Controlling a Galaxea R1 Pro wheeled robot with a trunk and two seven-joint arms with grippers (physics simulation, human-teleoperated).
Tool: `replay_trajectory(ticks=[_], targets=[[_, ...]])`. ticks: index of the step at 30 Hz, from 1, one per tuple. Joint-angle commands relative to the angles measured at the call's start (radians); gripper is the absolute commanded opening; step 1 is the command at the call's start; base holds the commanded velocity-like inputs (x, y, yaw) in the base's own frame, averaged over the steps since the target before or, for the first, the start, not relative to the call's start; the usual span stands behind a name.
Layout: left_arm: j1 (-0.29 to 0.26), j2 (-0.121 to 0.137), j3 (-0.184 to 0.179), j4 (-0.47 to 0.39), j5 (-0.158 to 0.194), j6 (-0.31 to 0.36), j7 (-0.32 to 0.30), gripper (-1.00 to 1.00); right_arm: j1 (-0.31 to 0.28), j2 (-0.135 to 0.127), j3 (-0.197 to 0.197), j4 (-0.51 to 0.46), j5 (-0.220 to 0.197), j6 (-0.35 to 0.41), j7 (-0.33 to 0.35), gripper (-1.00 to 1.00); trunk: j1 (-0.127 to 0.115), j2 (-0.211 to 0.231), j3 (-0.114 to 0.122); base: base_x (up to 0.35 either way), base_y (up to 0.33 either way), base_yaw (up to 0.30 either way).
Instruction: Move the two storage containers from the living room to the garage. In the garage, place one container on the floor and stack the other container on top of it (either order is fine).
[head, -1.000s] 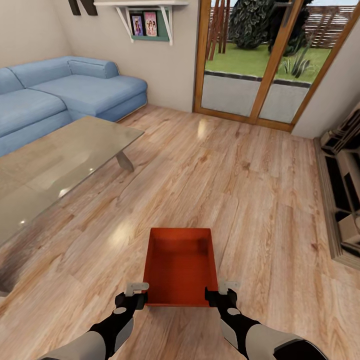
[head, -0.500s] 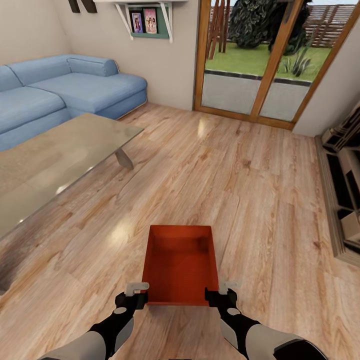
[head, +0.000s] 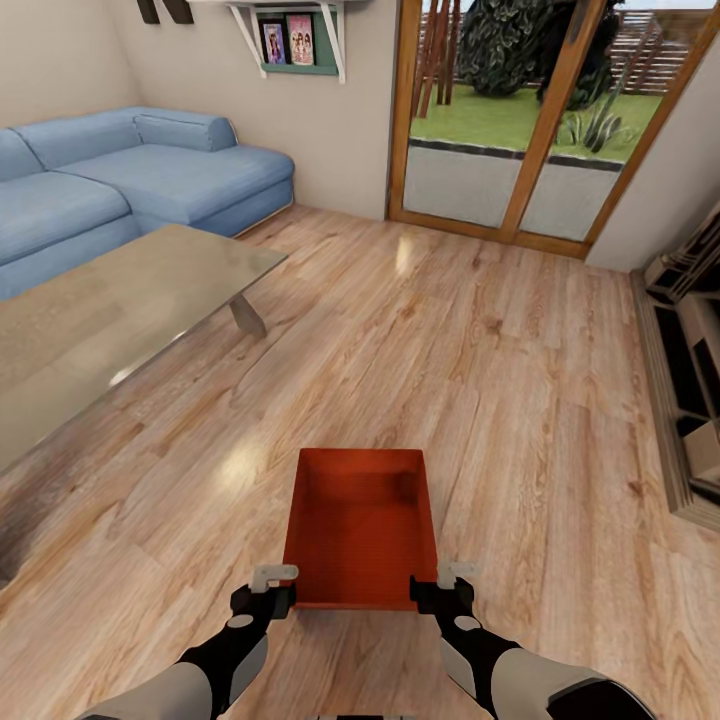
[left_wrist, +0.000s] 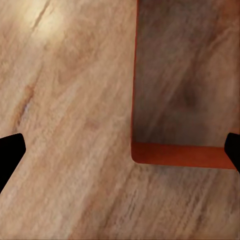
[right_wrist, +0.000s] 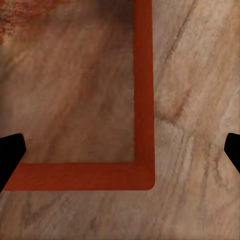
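Reaching forward low, left claw (head: 274, 590) and right claw (head: 440, 588) flank the storage container's (head: 360, 530) near corners over the wood floor (head: 480, 380); both claws wide; contact unclear.

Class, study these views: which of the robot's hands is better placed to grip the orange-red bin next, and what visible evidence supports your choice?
Neither clearly, though the right seems slightly ahead. Both open hands flank the storage container's near corners. The right hand straddles its corner wall between the fingers; the left hand's gap spans mostly floor, the bin corner lying nearer one finger.
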Motion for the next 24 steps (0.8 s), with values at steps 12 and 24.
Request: replay_trajectory(ticks=[12,24], targets=[[-0.001,0.0,-0.009,0.009,0.012,-0.006,0.005,1.0,-0.001,0.001,0.009,0.001,-0.009,-0.003,-0.002,1.0,0.0,0.0,-0.001,0.151,0.0,0.0],[-0.001,0.0,-0.009,0.01,0.012,-0.006,0.005,1.0,-0.001,-0.001,0.009,0.001,-0.009,-0.003,-0.002,1.0,0.0,0.0,-0.001,0.16,0.0,0.0]])
